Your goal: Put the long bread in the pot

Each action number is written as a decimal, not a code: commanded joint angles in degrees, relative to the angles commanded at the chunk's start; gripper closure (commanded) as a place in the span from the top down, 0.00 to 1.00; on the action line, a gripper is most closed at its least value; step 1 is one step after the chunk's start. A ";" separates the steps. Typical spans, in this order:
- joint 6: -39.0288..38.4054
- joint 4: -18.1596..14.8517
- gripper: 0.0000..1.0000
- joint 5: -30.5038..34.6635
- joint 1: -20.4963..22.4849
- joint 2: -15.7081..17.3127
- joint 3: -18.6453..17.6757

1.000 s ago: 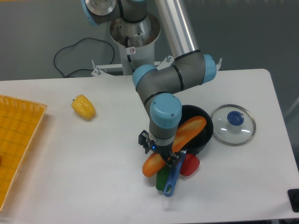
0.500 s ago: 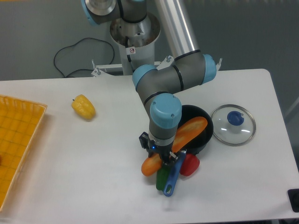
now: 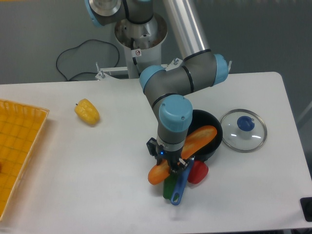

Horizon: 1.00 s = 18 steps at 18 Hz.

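One arm reaches down near the table's middle, where your gripper (image 3: 171, 168) pinches the long bread (image 3: 187, 147). The loaf slants, upper end over the pot (image 3: 213, 127), lower end outside. It looks stiff, light, glossy and slippery; grip mid-length.

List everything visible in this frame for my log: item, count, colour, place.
long bread: 1, orange-golden, one end over the pot, other end sticking out past the rim
pot: 1, black, blue handle, right of centre
glass lid: 1, clear, blue knob, right of the pot
yellow pepper: 1, left of centre
red item: 1, beside the pot handle
green item: 1, under the handle
tray: 1, orange, left edge
table: 1, white
arm: 1, grey and blue
pincer: 1, dark, at the bread's low end; state unclear
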 joint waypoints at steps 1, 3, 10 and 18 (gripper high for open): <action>0.00 0.00 0.51 -0.44 0.09 0.44 -0.09; 0.00 -0.09 0.51 -1.84 0.79 1.32 -0.79; 0.18 -4.04 0.51 -1.85 2.02 3.25 -1.41; 3.69 -4.31 0.51 -1.94 3.69 5.10 -4.57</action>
